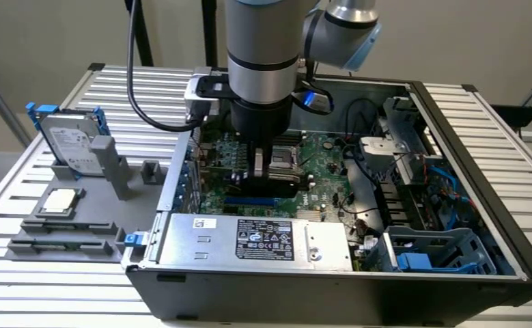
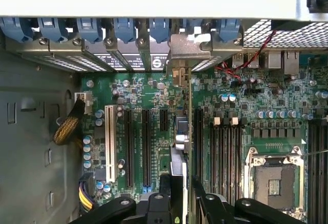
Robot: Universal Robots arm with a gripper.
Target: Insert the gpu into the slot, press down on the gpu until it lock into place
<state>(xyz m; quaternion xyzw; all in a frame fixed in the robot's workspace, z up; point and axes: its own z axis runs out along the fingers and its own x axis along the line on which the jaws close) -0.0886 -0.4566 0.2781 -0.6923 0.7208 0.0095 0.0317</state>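
Wrist view: gpu (image 2: 178, 155) was edge-on and upright, clamped between the gripper's (image 2: 183, 193) fingers (image 2: 165, 190), one on each face, so the fingers were closed on the card, not free. Its silver end bracket (image 2: 180, 55) was up at the rear expansion openings of the case (image 1: 339, 301), near the blue retainer clips (image 2: 125, 29). In the exterior view the card's black shroud hung low over the motherboard (image 1: 325, 160), hiding the slot beneath it; the blue slot (image 1: 250, 203) in view was on the card's near side. Couldn't tell whether the edge connector was touching the slot or just apart, because the card hid the contact line. Risks as I read them: the card looked roughly parallel to the slot, but a small yaw or sideways offset would land the edge on the slot wall, and pressing then would flex the card or load the motherboard. The bracket tab could catch on the rear frame and hold that end high, leaving a tilted, half-seated card. The black memory slots (image 2: 225, 152) ran close alongside, so a sideways slip would strike those. The card could also pivot in the fingers under the push.
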